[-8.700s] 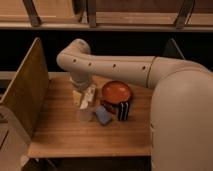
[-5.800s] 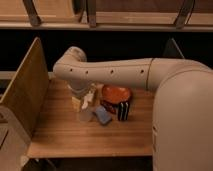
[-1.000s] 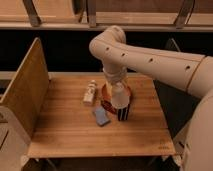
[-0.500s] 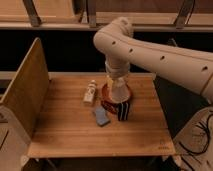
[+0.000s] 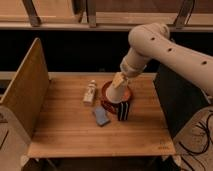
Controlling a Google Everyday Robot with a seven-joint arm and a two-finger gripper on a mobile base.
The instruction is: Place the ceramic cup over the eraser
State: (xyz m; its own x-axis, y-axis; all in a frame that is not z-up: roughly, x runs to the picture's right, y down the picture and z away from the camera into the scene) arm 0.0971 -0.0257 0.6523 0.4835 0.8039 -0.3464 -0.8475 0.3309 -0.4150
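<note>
My gripper [image 5: 120, 81] hangs from the beige arm that reaches in from the right. It is shut on the ceramic cup [image 5: 115, 93], a pale tapered tumbler held tilted, wider end down. The cup hangs over the red-orange bowl [image 5: 106, 93], just above and a little left of the eraser [image 5: 123, 111]. The eraser is a small black striped block standing on the wooden table [image 5: 65, 135] against the bowl's front edge. Cup and eraser look apart.
A small white bottle-like object [image 5: 90, 93] lies left of the bowl. A flat blue pad [image 5: 101, 116] lies left of the eraser. A tall wooden panel [image 5: 25, 92] walls the table's left side, and a dark panel [image 5: 175, 95] stands on the right.
The arm's upper part has swung up and to the right. The held cup has stayed over the bowl's front, near the eraser.
</note>
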